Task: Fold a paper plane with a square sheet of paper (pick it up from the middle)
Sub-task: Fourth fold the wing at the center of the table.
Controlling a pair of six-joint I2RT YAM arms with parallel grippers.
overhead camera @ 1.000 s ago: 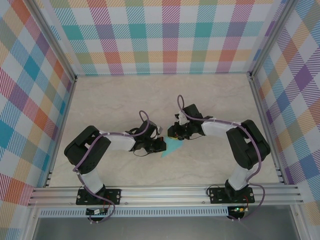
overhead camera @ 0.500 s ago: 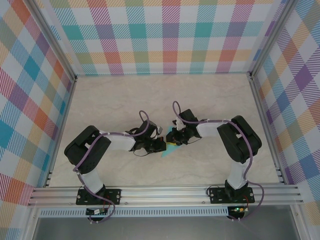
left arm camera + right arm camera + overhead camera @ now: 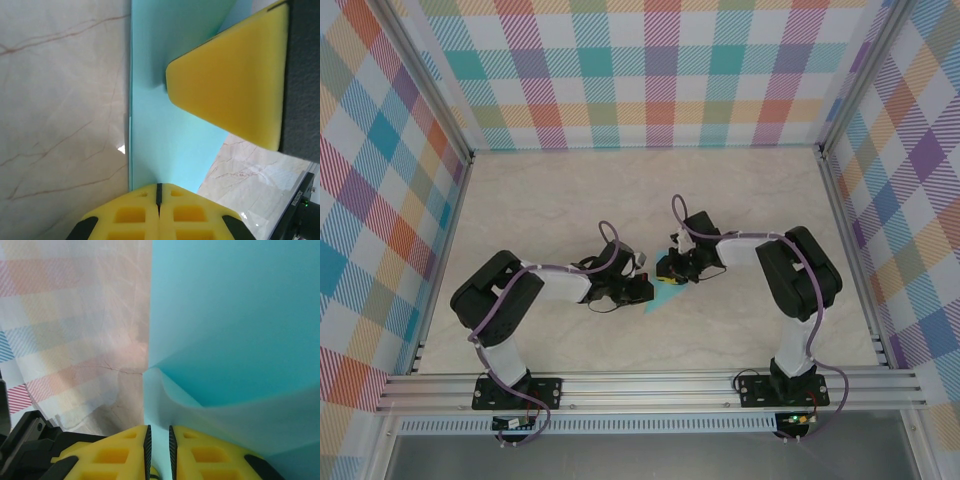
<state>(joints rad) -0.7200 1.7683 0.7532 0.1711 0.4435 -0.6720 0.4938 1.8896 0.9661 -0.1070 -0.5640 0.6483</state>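
Paper plane (image 3: 165, 125) is getting pinched from the left side only, light cyan, sitting at about the middle of the counter (image 3: 570, 200). Left gripper (image 3: 159, 189) has its yellow fingers pressed together right on the paper's edge, and the right gripper (image 3: 157, 432) is part open at the paper plane, with nothing squeezed in the thin slit between its pads. From above the two grippers sit close together, with a cyan point poking out toward the near edge. Counter is pale marble-look stuff with faint veins, walls (image 3: 660, 70) all round are pastel plaid, aluminium rail (image 3: 650, 385) along the front
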